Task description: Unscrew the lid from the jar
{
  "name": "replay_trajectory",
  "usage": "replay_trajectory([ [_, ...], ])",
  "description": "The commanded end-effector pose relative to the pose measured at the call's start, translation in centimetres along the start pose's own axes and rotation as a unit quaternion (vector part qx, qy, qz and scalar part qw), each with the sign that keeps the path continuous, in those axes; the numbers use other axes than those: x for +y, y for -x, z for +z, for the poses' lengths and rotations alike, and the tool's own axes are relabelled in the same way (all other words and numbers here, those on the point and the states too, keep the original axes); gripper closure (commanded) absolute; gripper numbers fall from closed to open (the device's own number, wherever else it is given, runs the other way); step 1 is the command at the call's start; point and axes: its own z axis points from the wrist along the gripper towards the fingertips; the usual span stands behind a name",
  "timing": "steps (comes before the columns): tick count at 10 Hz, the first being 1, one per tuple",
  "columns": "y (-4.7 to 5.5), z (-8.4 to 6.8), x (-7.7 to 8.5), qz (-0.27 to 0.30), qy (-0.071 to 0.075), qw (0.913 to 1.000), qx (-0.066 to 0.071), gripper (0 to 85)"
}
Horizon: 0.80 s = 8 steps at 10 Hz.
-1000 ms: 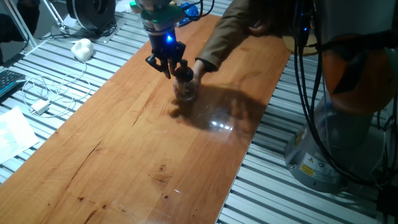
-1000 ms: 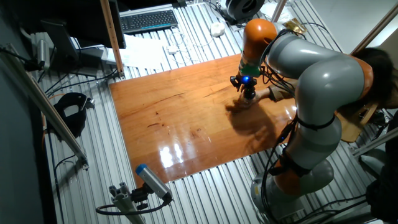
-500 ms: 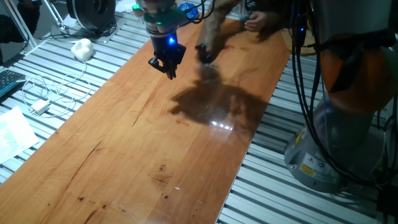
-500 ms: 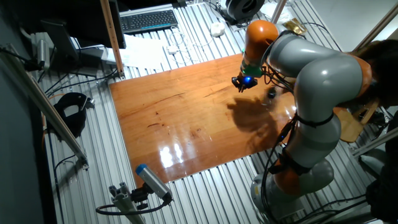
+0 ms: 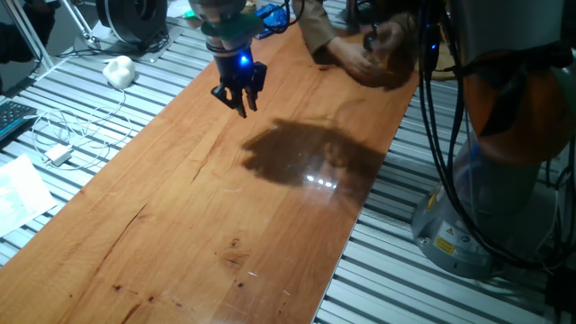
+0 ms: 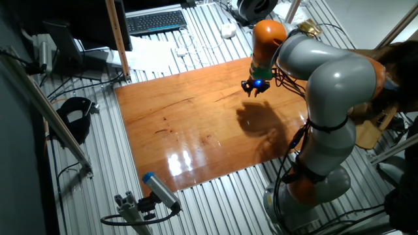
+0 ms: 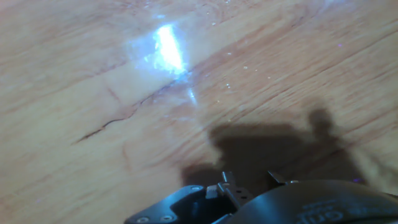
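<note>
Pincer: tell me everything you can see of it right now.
The pincer is black and two-fingered, with a blue light glowing just above it on the wrist. It points down and hangs above the wooden table, casting a shadow and touching nothing. No jar or lid shows in it. It is partly open.

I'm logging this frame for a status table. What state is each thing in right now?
gripper: raised off the table, fingers pointing down; partly open.
person's hands: together at the table's far edge, holding something too blurred to name.
jar, lid: not identifiable in any view.
table: glossy wood, with the arm's shadow on it.
</note>
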Motion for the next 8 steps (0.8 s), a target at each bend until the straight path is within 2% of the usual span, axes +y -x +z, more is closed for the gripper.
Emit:
replay_trajectory([
  [1, 0.0, 0.0, 0.4, -0.012, 0.001, 0.9999, 0.001, 51.0],
  [3, 0.0, -0.1, 1.7, -0.025, 0.006, 0.9997, 0.004, 51.0],
  [4, -0.1, 0.1, 2.5, -0.027, 0.005, 0.9996, -0.001, 51.0],
  [6, -0.4, 0.6, 2.8, -0.027, 0.006, 0.9996, -0.008, 51.0],
  [8, -0.4, 0.7, 2.9, -0.023, 0.005, 0.9997, -0.007, 51.0],
])
